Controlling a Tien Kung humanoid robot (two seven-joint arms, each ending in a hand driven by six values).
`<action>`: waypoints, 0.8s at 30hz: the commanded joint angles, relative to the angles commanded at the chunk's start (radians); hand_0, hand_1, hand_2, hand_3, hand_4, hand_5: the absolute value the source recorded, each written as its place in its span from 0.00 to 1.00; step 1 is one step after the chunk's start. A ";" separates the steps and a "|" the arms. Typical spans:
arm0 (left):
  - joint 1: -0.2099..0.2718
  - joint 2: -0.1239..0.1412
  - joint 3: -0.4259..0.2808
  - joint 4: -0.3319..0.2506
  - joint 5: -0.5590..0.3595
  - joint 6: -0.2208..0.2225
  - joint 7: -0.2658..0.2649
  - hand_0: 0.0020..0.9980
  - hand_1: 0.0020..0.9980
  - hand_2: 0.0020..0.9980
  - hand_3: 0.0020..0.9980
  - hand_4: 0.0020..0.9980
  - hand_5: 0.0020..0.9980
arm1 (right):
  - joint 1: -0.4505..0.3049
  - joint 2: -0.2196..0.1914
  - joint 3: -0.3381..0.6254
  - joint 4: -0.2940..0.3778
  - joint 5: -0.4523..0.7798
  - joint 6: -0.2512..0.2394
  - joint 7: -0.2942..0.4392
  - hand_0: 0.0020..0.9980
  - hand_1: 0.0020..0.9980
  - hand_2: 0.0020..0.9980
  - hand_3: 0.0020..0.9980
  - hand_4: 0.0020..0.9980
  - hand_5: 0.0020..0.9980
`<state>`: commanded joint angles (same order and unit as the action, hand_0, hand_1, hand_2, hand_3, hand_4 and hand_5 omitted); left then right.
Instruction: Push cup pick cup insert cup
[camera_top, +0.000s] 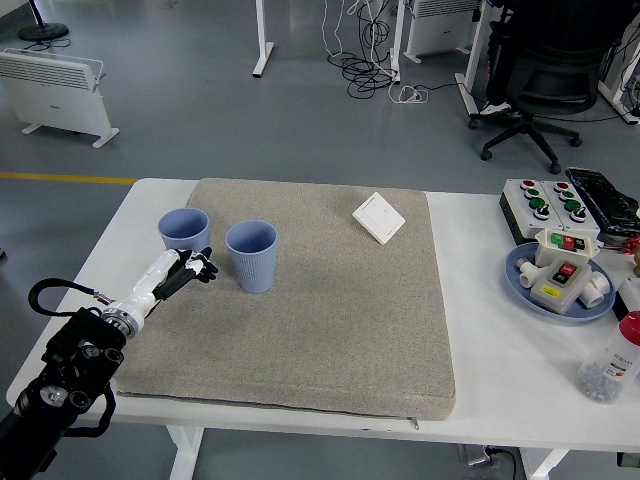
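You're pushing the left cup with your left robot hand, fingers spread and empty.

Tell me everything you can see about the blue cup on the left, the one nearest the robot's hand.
The left cup is pale blue with a matte finish that looks like plastic or ceramic, and no handle shows. It stands upright and open at the top, with nothing visible inside, at the far left edge of the grey mat. A matching cup stands apart to its right. The left hand, fingers spread, sits just in front of its base, pushing the cup.
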<state>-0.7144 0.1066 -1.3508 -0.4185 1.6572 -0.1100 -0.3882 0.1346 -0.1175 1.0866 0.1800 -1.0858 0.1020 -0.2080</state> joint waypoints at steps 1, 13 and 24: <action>-0.006 -0.001 -0.005 0.006 0.004 0.000 -0.001 0.77 0.56 0.51 0.47 0.57 1.00 | 0.001 0.000 -0.001 0.000 0.000 0.000 0.000 0.77 0.68 0.67 0.57 0.12 0.47; -0.058 -0.026 -0.047 0.073 0.050 -0.002 -0.009 0.77 0.56 0.51 0.47 0.57 1.00 | 0.004 0.000 -0.005 0.000 0.003 0.001 0.000 0.77 0.68 0.67 0.57 0.12 0.47; -0.105 -0.043 -0.166 0.146 0.156 -0.003 -0.018 0.77 0.56 0.51 0.47 0.57 1.00 | 0.006 0.000 -0.011 0.000 0.011 0.001 0.001 0.77 0.68 0.67 0.57 0.13 0.47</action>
<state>-0.8191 0.0633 -1.5169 -0.2721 1.8131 -0.1134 -0.4062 0.1407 -0.1179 1.0755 0.1800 -1.0743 0.1029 -0.2068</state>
